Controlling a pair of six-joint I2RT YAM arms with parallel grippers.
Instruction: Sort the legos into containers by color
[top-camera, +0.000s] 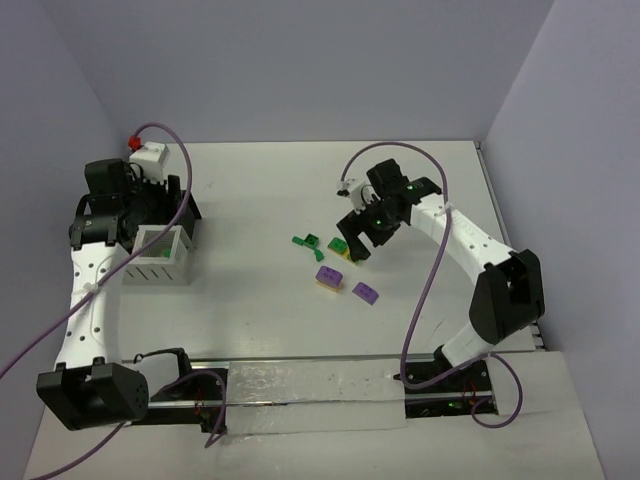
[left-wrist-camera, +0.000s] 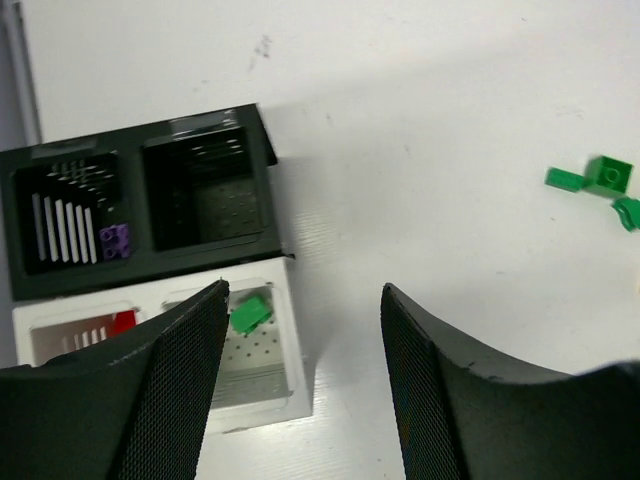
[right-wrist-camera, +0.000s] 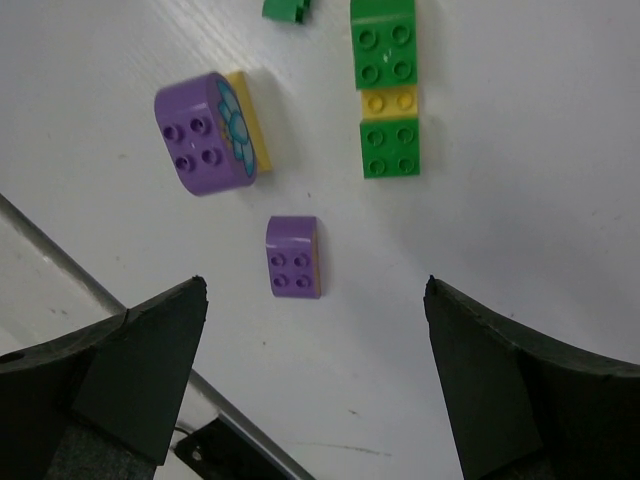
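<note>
On the table lie a green-yellow-green stack (right-wrist-camera: 390, 95), a rounded purple brick on yellow (right-wrist-camera: 205, 132), a small purple brick (right-wrist-camera: 293, 256) and loose green bricks (left-wrist-camera: 600, 178). My right gripper (right-wrist-camera: 315, 290) is open and empty above the table, just past the small purple brick; it hovers over the pile (top-camera: 362, 238). My left gripper (left-wrist-camera: 305, 330) is open and empty over the right edge of the white box (left-wrist-camera: 290, 400). That box holds a green brick (left-wrist-camera: 250, 312) and a red brick (left-wrist-camera: 122, 322). The black tray (left-wrist-camera: 270, 160) holds a purple brick (left-wrist-camera: 115, 240).
The containers stand at the left of the table (top-camera: 160, 262), the brick pile in the middle (top-camera: 335, 262). A metal rail (right-wrist-camera: 120, 310) runs along the near table edge. Walls close the back and sides.
</note>
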